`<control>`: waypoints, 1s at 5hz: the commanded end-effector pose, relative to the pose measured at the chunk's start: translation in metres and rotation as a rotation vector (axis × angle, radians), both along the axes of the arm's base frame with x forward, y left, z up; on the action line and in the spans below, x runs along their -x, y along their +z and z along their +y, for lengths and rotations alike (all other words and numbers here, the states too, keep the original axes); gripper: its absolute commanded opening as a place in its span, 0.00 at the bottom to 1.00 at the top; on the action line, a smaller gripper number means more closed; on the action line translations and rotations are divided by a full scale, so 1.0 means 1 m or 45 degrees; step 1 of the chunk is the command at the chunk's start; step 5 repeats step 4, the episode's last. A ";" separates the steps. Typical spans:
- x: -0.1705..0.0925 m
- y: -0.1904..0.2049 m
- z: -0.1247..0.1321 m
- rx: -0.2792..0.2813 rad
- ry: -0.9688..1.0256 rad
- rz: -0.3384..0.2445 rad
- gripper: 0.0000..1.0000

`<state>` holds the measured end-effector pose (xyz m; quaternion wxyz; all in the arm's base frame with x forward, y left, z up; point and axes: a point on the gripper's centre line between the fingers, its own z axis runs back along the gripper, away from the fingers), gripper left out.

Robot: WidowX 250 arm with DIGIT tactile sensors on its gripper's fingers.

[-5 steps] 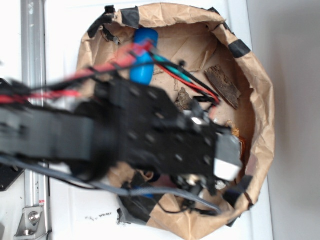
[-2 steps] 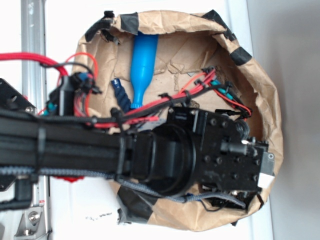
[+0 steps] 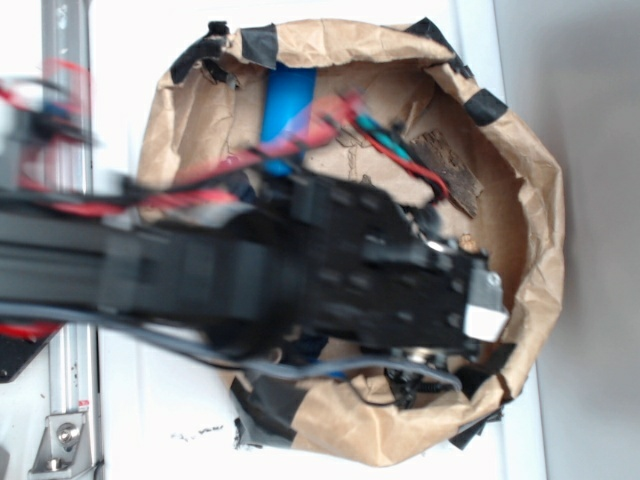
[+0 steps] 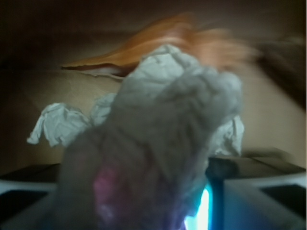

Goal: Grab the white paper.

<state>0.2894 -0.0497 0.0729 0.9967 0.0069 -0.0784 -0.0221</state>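
The white paper (image 4: pixel 158 139) fills the blurred wrist view, right against the pincer (image 4: pixel 153 211). Whether the pincer clamps it cannot be told. Behind the paper lies brown liner (image 4: pixel 57 91).

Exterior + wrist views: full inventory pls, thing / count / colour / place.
white paper: 1, white-grey, crumpled; fills the wrist view right at the gripper, blurred; hidden under the arm in the exterior view
brown paper liner: 1, brown, a bowl-like nest with black tape patches on its rim, on a white surface
blue bottle: 1, blue, upper left inside the liner, lower part covered by the arm
bark piece: 1, dark brown, upper right inside the liner
orange thing: 1, orange, behind the paper in the wrist view, too blurred to name
metal rail: 1, grey, left edge of the exterior view
arm: 1, black with red and teal wires, reaching in from the left, motion-blurred
gripper: 1; only dark finger shapes visible along the bottom of the wrist view, partly open, whether closing unclear
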 end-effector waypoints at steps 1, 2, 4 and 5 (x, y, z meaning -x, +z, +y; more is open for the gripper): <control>0.027 0.072 0.041 -0.109 0.199 -0.012 0.00; 0.041 0.089 0.042 -0.098 0.181 -0.002 0.00; 0.052 0.081 0.059 -0.075 0.215 -0.038 0.00; 0.052 0.081 0.059 -0.075 0.215 -0.038 0.00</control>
